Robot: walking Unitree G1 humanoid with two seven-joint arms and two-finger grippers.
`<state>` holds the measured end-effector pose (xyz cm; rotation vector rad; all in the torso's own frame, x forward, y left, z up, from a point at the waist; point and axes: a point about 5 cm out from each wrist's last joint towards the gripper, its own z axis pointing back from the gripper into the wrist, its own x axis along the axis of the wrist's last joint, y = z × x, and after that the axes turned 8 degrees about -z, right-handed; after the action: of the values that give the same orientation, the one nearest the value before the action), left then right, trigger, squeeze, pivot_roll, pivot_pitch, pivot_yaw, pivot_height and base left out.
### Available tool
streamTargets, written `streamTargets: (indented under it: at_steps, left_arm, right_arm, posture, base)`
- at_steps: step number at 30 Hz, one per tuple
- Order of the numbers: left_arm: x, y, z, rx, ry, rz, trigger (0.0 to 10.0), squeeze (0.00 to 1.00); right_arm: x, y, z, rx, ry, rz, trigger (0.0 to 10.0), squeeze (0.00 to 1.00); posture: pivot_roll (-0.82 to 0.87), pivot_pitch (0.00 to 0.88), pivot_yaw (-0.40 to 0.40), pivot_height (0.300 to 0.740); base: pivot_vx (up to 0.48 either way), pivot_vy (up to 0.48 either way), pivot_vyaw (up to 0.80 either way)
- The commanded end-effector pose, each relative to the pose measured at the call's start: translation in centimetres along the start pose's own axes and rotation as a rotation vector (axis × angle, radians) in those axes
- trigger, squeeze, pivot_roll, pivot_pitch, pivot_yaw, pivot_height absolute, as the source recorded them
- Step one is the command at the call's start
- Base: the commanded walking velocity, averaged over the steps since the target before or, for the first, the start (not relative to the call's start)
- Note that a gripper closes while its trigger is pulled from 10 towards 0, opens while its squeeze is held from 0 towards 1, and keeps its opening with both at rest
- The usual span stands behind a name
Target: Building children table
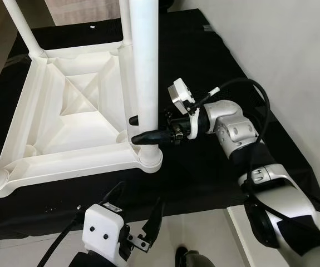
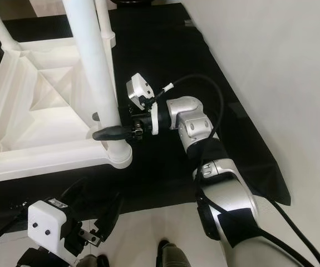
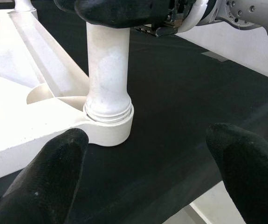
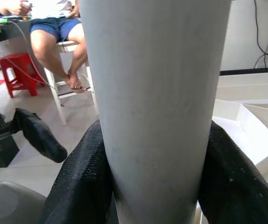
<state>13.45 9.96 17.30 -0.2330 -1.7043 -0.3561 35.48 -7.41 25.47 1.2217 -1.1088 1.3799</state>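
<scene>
An upside-down white plastic table top (image 1: 76,111) lies on a black mat (image 1: 204,61). A white leg (image 1: 144,67) stands upright in its near right corner socket (image 1: 148,158). My right gripper (image 1: 140,129) is shut on this leg just above the socket, one finger on each side (image 4: 78,182). Two more white legs (image 1: 20,25) stand in the far corners. My left gripper (image 1: 137,214) hovers open in front of the socket, near the mat's front edge, holding nothing; its fingertips (image 3: 45,177) frame the leg's base (image 3: 108,88).
A light wall (image 1: 293,50) runs along the right of the mat. Pale floor tiles (image 1: 193,228) lie in front of the mat. In the right wrist view a person sits on a white chair (image 4: 66,51), with a red stool (image 4: 19,72) beside.
</scene>
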Motion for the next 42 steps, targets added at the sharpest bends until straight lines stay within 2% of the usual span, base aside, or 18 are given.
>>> streamTargets:
  at_steps: [1,5,8,9,11,12,13,16,21,25,26,27,28,31,32,33,36,42]
  left_arm:
    - [0.1,-0.1,0.2,0.000,0.013,-0.012,10.0,0.00]
    - [0.0,-0.1,0.2,0.000,0.011,-0.011,10.0,0.00]
    - [0.0,-0.1,0.0,0.001,0.009,-0.010,10.0,0.00]
    - [0.0,-0.1,0.0,0.003,0.008,-0.010,10.0,0.00]
    - [0.0,0.1,-0.2,0.008,0.004,-0.010,10.0,0.00]
    - [0.0,0.2,-0.3,0.009,0.002,-0.011,10.0,0.00]
    - [0.0,0.2,-0.4,0.010,0.000,-0.011,10.0,0.00]
    - [-0.1,0.4,-0.6,0.007,-0.003,-0.015,10.0,0.00]
    - [-0.5,0.5,-1.1,-0.001,-0.008,-0.007,10.0,0.00]
    - [-0.6,0.6,-1.2,0.004,-0.010,-0.010,10.0,0.00]
    - [-0.7,0.8,-1.2,0.014,-0.010,-0.014,10.0,0.00]
    - [-0.7,0.8,-1.2,0.014,-0.010,-0.014,10.0,0.00]
    - [-0.7,0.9,-1.2,0.024,-0.010,-0.019,10.0,0.00]
    - [-0.8,0.9,-1.3,0.025,-0.010,-0.018,10.0,0.00]
    - [-0.8,0.9,-1.3,0.023,-0.009,-0.016,10.0,0.00]
    - [-0.8,0.9,-1.3,0.020,-0.009,-0.012,10.0,0.00]
    - [-0.8,0.8,-1.3,0.019,-0.008,-0.010,10.0,0.00]
    - [-0.8,0.7,-1.1,0.024,-0.002,0.009,10.0,0.00]
  right_arm:
    - [-0.4,0.0,0.0,0.004,0.003,-0.020,0.0,0.00]
    - [-0.5,-0.1,0.6,-0.058,-0.006,0.004,0.0,0.00]
    - [-0.8,0.1,1.4,-0.185,-0.041,0.031,0.0,0.00]
    - [-1.5,0.5,1.0,-0.346,-0.088,-0.011,0.0,0.00]
    - [-4.7,1.8,-0.2,-0.943,-0.042,-0.061,0.0,0.00]
    - [-6.1,3.8,-0.5,-1.084,-0.033,-0.117,0.0,0.00]
    - [-6.7,5.0,-0.8,-1.132,-0.028,-0.154,0.0,0.00]
    - [-7.4,6.3,-1.8,-1.107,-0.032,-0.175,0.0,0.00]
    - [-6.4,4.8,-4.0,-1.004,-0.080,-0.147,0.0,0.00]
    - [-5.9,4.6,-4.9,-0.951,-0.106,-0.147,0.0,0.00]
    - [-5.5,4.6,-5.5,-0.901,-0.118,-0.147,6.4,0.00]
    - [-5.5,4.6,-5.5,-0.901,-0.118,-0.147,6.4,0.00]
    - [-4.7,5.5,-6.5,-0.877,-0.119,-0.157,10.0,0.00]
    - [-4.2,5.9,-7.0,-0.802,-0.125,-0.151,10.0,0.00]
    - [-4.0,6.0,-7.1,-0.734,-0.129,-0.133,10.0,0.31]
    - [-3.9,5.4,-6.6,-0.647,-0.129,-0.118,10.0,1.00]
    - [-3.9,5.0,-6.2,-0.621,-0.126,-0.106,10.0,1.00]
    - [-2.3,2.0,-3.5,-0.370,-0.083,-0.008,10.0,1.00]
  posture:
    - [0.04,0.238,-0.018,0.740]
    - [0.04,0.234,-0.022,0.740]
    - [0.03,0.235,-0.030,0.740]
    - [0.02,0.235,-0.040,0.740]
    - [0.01,0.235,-0.039,0.740]
    - [0.00,0.240,-0.031,0.740]
    - [0.00,0.238,-0.022,0.740]
    - [0.00,0.235,-0.016,0.740]
    - [-0.02,0.188,-0.014,0.740]
    - [-0.02,0.185,-0.020,0.740]
    - [-0.01,0.182,-0.022,0.740]
    - [-0.01,0.182,-0.022,0.740]
    - [-0.01,0.181,-0.018,0.740]
    - [-0.01,0.182,-0.017,0.740]
    - [-0.01,0.182,-0.017,0.740]
    - [-0.01,0.184,-0.016,0.740]
    - [-0.01,0.186,-0.017,0.740]
    - [0.01,0.199,-0.029,0.740]
  base:
    - [0.000,0.000,0.00]
    - [0.000,0.000,0.00]
    - [0.000,0.000,0.00]
    - [0.000,0.000,0.00]
    - [0.000,0.000,0.00]
    - [0.000,0.000,0.00]
    - [0.000,0.000,0.00]
    - [0.000,0.000,0.00]
    - [0.000,0.000,0.00]
    - [0.000,0.000,0.00]
    - [0.000,0.000,0.00]
    - [0.000,0.000,0.00]
    - [0.000,0.000,0.00]
    - [0.000,0.000,0.00]
    - [0.000,0.000,0.00]
    - [0.000,0.000,0.00]
    - [0.000,0.000,0.00]
    - [0.000,0.000,0.00]
